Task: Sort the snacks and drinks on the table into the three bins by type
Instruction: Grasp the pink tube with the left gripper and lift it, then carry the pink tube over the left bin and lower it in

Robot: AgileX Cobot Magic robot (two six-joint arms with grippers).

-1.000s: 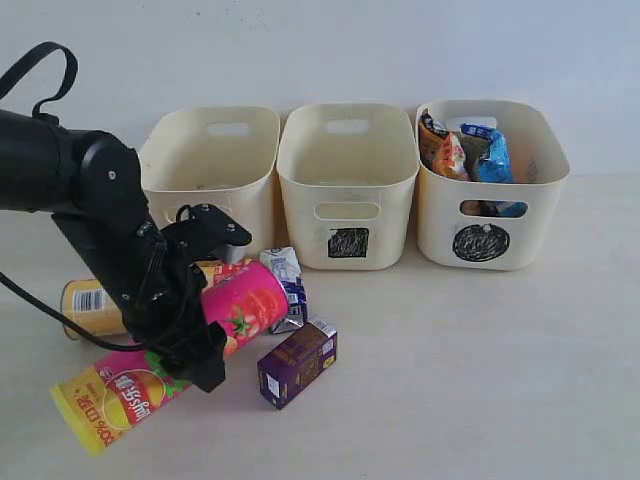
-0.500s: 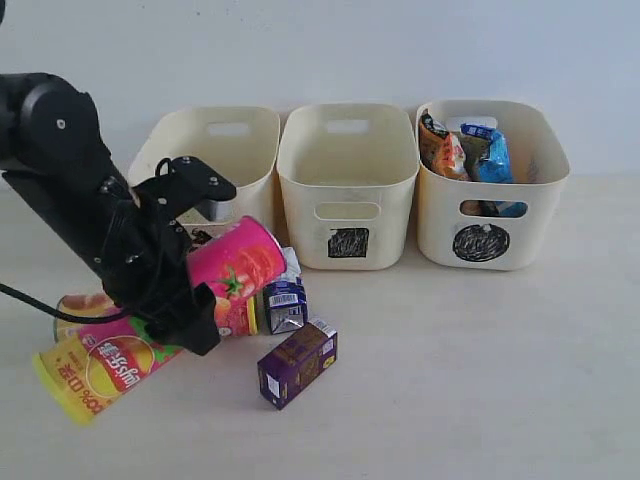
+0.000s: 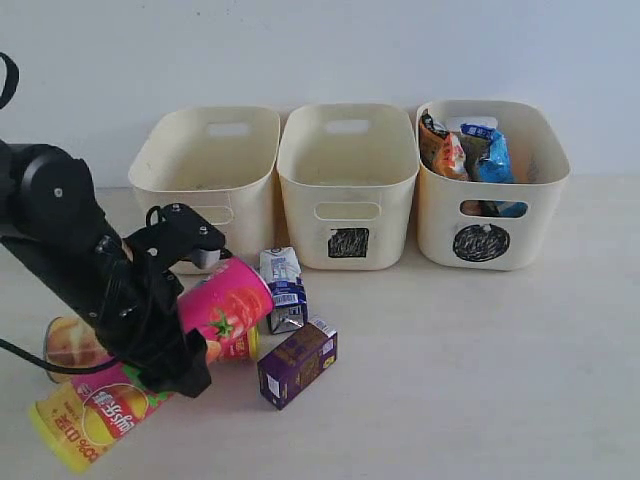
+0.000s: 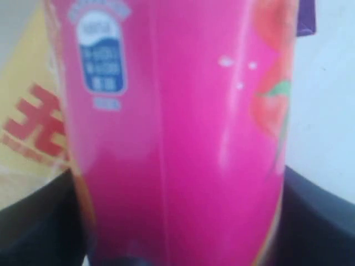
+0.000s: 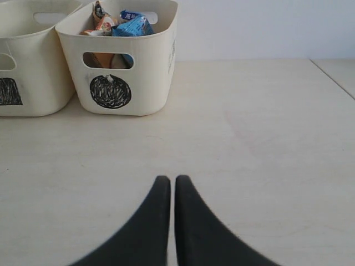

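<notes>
Looking at lower left, the left tool point(image 3: 195, 310) is clenched around the middle of the pink tube point(image 3: 235, 300), I'd guess for balance on the way to a bin. The blue-and-white carton point(image 3: 283, 285) and purple carton point(image 3: 297, 362) wait mid-frame on the counter point(image 3: 480, 380). The right tool point(image 5: 167, 188) is pinched shut on nothing.

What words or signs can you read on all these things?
No word is sharp enough to quote.
Middle bin: black scribbled square, no letters.
Right bin: black scribbled circle, no letters.
Pink tube: white lettering on a red badge and a blue label, too blurred.
Blue-and-white carton: print too small.
Purple carton: print too small.
</notes>
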